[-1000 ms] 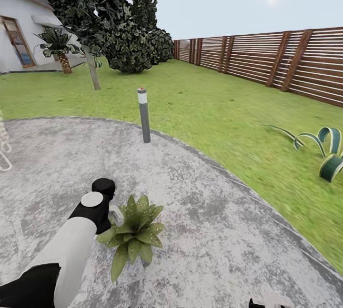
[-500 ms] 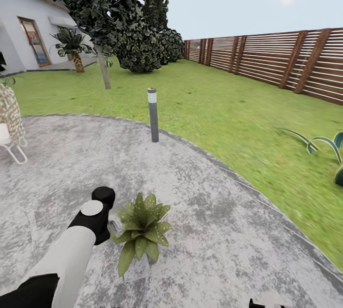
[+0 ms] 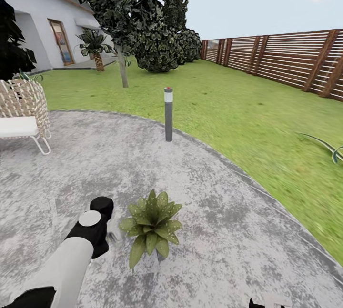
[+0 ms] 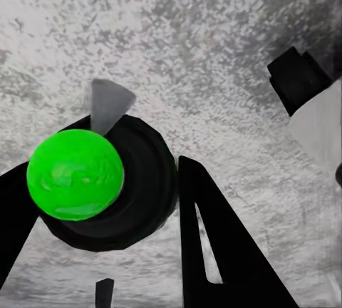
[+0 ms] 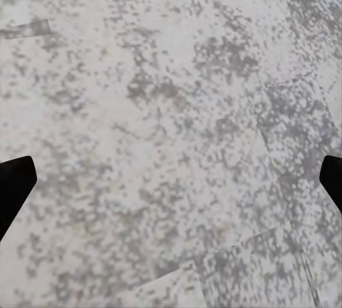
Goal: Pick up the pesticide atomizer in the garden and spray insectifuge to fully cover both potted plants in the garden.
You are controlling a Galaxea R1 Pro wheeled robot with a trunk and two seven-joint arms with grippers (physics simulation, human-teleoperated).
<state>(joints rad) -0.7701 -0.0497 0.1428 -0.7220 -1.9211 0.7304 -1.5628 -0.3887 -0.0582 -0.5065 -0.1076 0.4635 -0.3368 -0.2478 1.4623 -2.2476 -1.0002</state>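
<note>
In the left wrist view my left gripper (image 4: 107, 204) is shut on the pesticide atomizer (image 4: 107, 187), a round black body with a bright green cap and a grey nozzle, held above the grey patio. In the head view my left arm ends just left of a potted plant (image 3: 152, 224), a low rosette of pointed green leaves on the patio, and its wrist hides the fingers. The right wrist view has my right gripper (image 5: 171, 180) open over bare stone, its two black fingertips far apart.
A grey bollard light (image 3: 168, 114) stands at the patio edge beyond the plant. A woven chair (image 3: 24, 113) sits at the left. Lawn and a slatted wooden fence (image 3: 286, 58) lie to the right, dark trees (image 3: 138, 17) and a house behind. Striped leaves (image 3: 331, 148) poke in at the right edge.
The head view has swung to the left, bringing the chair into sight and pushing the striped leaves to the edge. My left arm stays beside the potted plant.
</note>
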